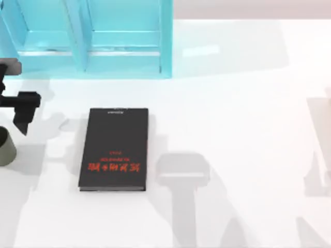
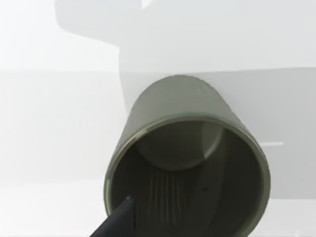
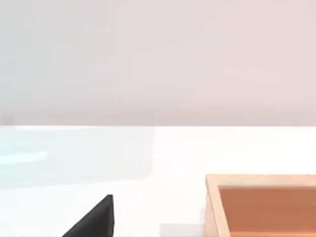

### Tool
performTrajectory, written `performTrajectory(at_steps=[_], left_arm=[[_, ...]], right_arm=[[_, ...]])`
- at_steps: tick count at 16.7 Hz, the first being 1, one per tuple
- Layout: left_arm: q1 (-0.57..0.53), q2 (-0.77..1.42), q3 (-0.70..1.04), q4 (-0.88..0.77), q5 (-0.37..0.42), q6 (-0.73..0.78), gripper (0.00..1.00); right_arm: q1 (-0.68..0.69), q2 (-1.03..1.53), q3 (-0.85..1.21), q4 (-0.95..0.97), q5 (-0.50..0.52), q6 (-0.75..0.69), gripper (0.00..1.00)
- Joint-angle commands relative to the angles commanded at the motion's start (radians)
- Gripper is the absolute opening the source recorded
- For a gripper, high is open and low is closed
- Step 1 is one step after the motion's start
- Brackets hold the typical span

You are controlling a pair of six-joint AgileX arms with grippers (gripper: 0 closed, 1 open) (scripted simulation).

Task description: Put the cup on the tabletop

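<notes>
Top view: the olive-green cup [image 1: 5, 147] stands at the far left edge of the white worktop [image 1: 232, 129], partly cut off by the frame, resting on the surface with its shadow falling to its right. The left end effector [image 1: 21, 111] sits just above and beside the cup, near the left edge; its black finger [image 1: 23, 123] points down toward the cup's rim, and I cannot tell whether it touches. From the left wrist view the cup [image 2: 187, 163] is seen obliquely into its open mouth, interior and round bottom visible, with one dark fingertip [image 2: 118, 222] lying over the near rim; the second finger is out of sight, so I cannot tell whether the left end effector is spread or pinching. A black book with red lettering [image 1: 114, 149] lies flat right of the cup, well apart from it. A turquoise shelf unit [image 1: 88, 36] stands at the back left. Right wrist view: one dark fingertip [image 3: 96, 219] of the right end effector, state not readable, over the worktop, with an orange-brown tray [image 3: 261, 205] nearby.
</notes>
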Motion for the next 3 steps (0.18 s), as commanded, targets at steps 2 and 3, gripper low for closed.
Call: performTrajectory(at_steps=[2, 3], left_arm=[[0.000, 0.000, 0.000, 0.000, 0.000, 0.000, 1.00], [0.000, 0.000, 0.000, 0.000, 0.000, 0.000, 1.00]], right_arm=[[0.000, 0.000, 0.000, 0.000, 0.000, 0.000, 1.00], [0.000, 0.000, 0.000, 0.000, 0.000, 0.000, 1.00]])
